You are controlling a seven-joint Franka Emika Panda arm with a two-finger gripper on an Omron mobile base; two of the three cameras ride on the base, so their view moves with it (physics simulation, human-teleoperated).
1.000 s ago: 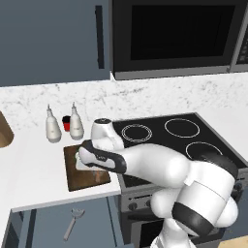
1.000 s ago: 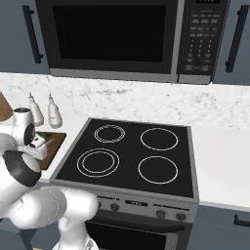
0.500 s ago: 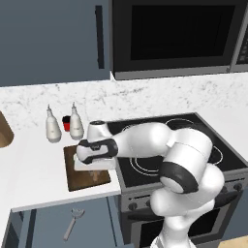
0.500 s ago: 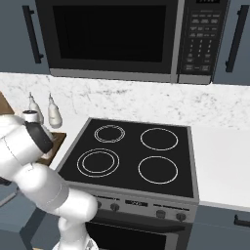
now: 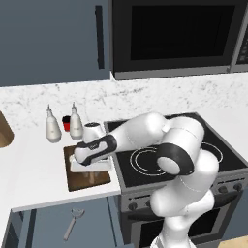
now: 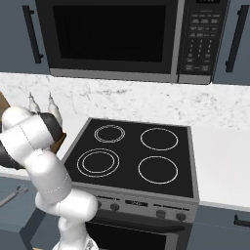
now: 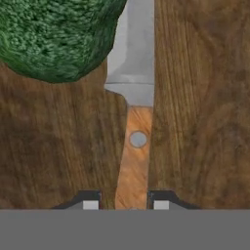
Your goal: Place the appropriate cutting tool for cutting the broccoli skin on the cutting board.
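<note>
The hand (image 7: 125, 201) has swung low over the dark brown rectangular wooden cutting board (image 7: 205, 122), its fingertips (image 7: 90, 202) spread either side of the orange-brown handle of the long grey-bladed knife (image 7: 135, 141), apparently released flat there, blade beside the bumpy green broccoli (image 7: 53, 34); placement looks essentially done.

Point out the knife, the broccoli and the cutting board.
knife (image 7: 135, 146): hand view, on the wooden handle by the rivet.
broccoli (image 7: 53, 36): hand view, on its green bumpy top.
cutting board (image 7: 200, 112): hand view, on bare wood beside the blade.
</note>
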